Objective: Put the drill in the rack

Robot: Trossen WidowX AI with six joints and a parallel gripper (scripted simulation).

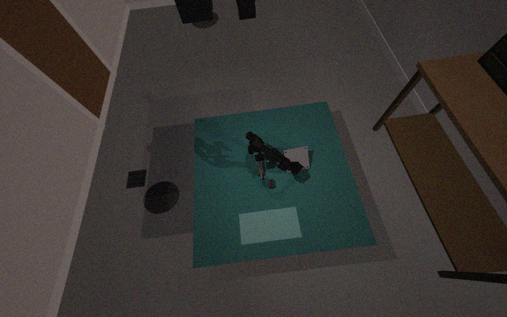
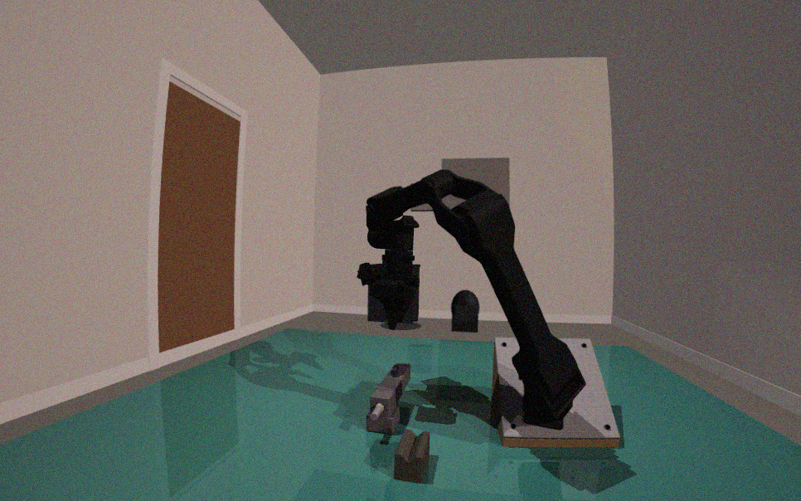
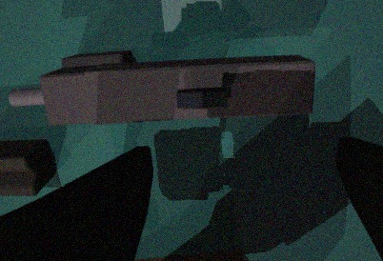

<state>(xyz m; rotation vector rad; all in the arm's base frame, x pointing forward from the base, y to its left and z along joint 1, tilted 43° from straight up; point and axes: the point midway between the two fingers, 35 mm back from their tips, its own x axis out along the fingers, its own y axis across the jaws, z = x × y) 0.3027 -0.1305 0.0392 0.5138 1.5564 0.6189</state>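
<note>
A brownish long block (image 1: 261, 168) (image 2: 386, 393) (image 3: 127, 96) lies on the teal mat (image 1: 326, 204) (image 2: 205, 423). The pale tip of the drill (image 2: 376, 410) (image 3: 26, 98) sticks out of its near end. A darker key (image 3: 202, 98) sits in the block's side. The small V-shaped rack (image 1: 271, 183) (image 2: 411, 455) stands just in front of the block; it also shows at the left edge of the wrist view (image 3: 18, 170). My gripper (image 2: 393, 320) (image 3: 245, 155) is open and empty, raised well above the far end of the block.
The arm's grey base plate (image 1: 302, 152) (image 2: 587, 373) sits right of the block. A pale rectangle (image 1: 270, 225) marks the near part of the mat. A wooden table (image 1: 468, 118) stands at the right. A dark round object (image 1: 161, 197) lies left of the mat.
</note>
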